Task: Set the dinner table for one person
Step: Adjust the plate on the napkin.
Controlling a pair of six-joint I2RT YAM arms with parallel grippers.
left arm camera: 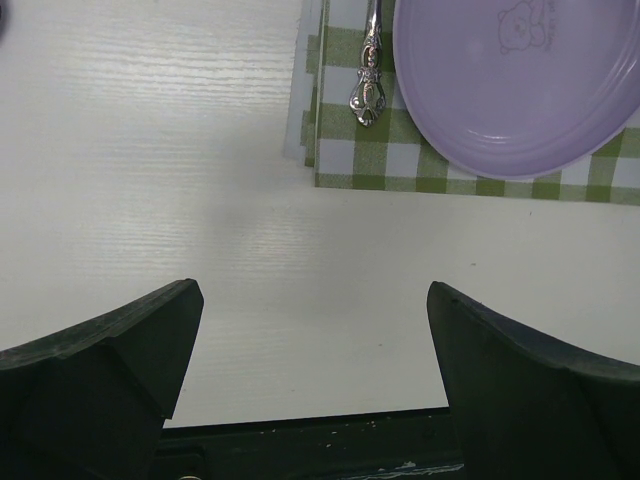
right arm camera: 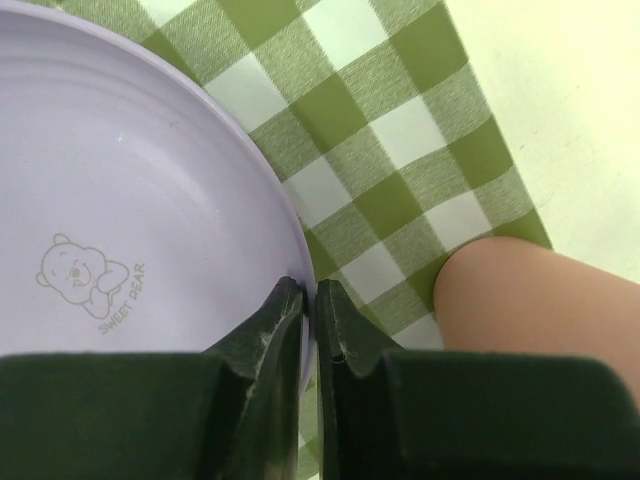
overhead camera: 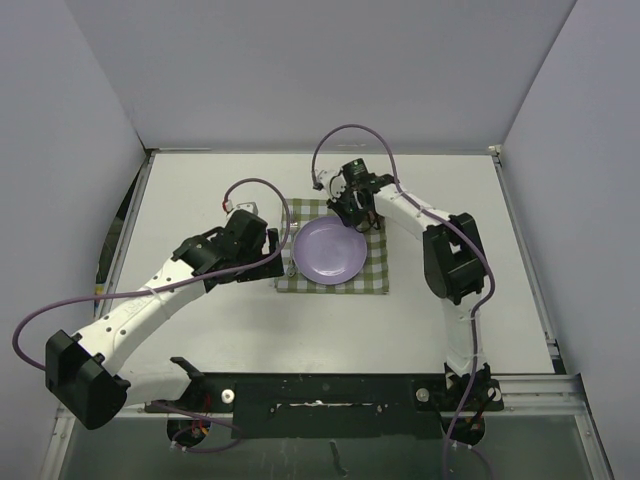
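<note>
Closest to the right wrist lens, the right gripper (right arm camera: 308, 290) has its two dark fingers drawn almost together, pinching what looks like the rim of a round lilac plastic plate (right arm camera: 130, 170) printed with a small bear. Beneath everything spreads the dinner table (overhead camera: 200, 190), a large flat white rectangular top with thin metal edging. Near its middle lies a small green-and-white checked cloth (right arm camera: 380, 130) with the plate on it. The left gripper (left arm camera: 312, 295) hangs wide apart and empty over bare tabletop near the cloth's corner. An ornate silver cutlery handle (left arm camera: 368, 95) rests on the cloth just beside the plate, its head out of view. A smooth peach-coloured rounded thing (right arm camera: 530, 300) at the cloth's edge cannot be identified. The plate seems to be getting settled, so keep it centred and clear of the handle. Then part the fingers gently and lift straight up without dragging the cloth.
</note>
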